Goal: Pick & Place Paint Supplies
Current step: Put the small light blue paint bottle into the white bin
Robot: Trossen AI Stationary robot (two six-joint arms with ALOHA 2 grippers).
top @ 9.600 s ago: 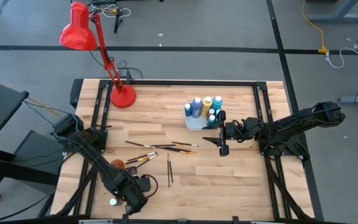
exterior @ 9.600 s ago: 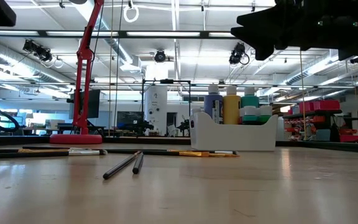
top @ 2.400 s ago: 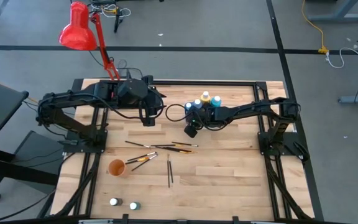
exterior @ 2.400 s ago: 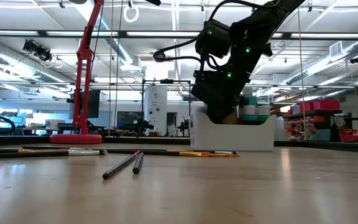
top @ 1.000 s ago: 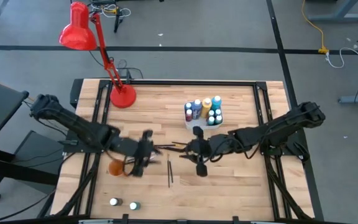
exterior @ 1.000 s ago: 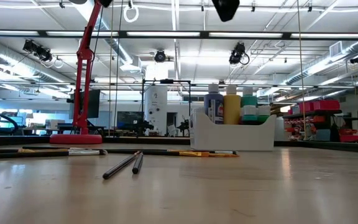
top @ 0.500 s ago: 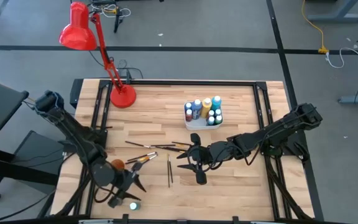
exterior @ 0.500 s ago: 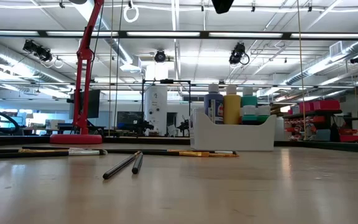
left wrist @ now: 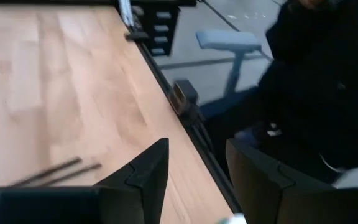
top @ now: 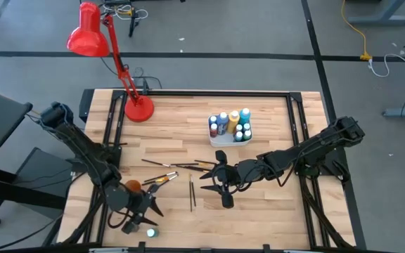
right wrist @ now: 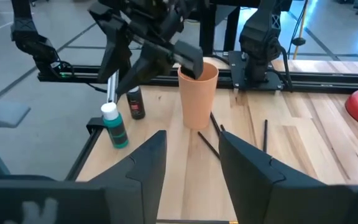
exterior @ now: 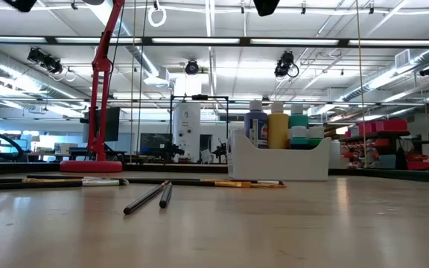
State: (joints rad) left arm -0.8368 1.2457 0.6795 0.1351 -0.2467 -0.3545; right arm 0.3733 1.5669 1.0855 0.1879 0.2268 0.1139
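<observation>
From above, the butcher-block wooden table point(top: 259, 211) is carrying a white rectangular tray point(top: 220, 139) packed with round-capped paint bottles point(top: 230, 124). Thin dark paintbrushes point(top: 181, 166) are lying scattered mid-table, two more point(top: 192, 191) sitting parallel just nearer the front. The left gripper point(top: 140, 209) is hanging at the front-left corner, beside the orange cup point(top: 131, 186) and over a teal bottle point(top: 150, 232); its fingers are standing apart, empty. The right gripper point(top: 215, 179) is hovering mid-table near the brushes, fingers spread, gripping nothing. A glossy red desk lamp point(top: 90, 31) is standing at the back-left.

From table height, the tray point(exterior: 278, 162) is showing smooth scooped walls with blue, yellow and teal bottles point(exterior: 277, 126) rising above its rim; slender brushes point(exterior: 149, 196) are lying flat on the wood.

The left wrist view is showing angular dark fingers point(left wrist: 146, 174) spread over pale planks, two brushes point(left wrist: 55, 172) lying side by side and a dark-clothed person point(left wrist: 328, 81) beyond the table edge.

The right wrist view is showing spread fingers point(right wrist: 148, 165), the tapered matte cup point(right wrist: 197, 94), a white-capped teal bottle point(right wrist: 114, 124), a dark bottle point(right wrist: 135, 102) and the left gripper point(right wrist: 151, 50) above them.
</observation>
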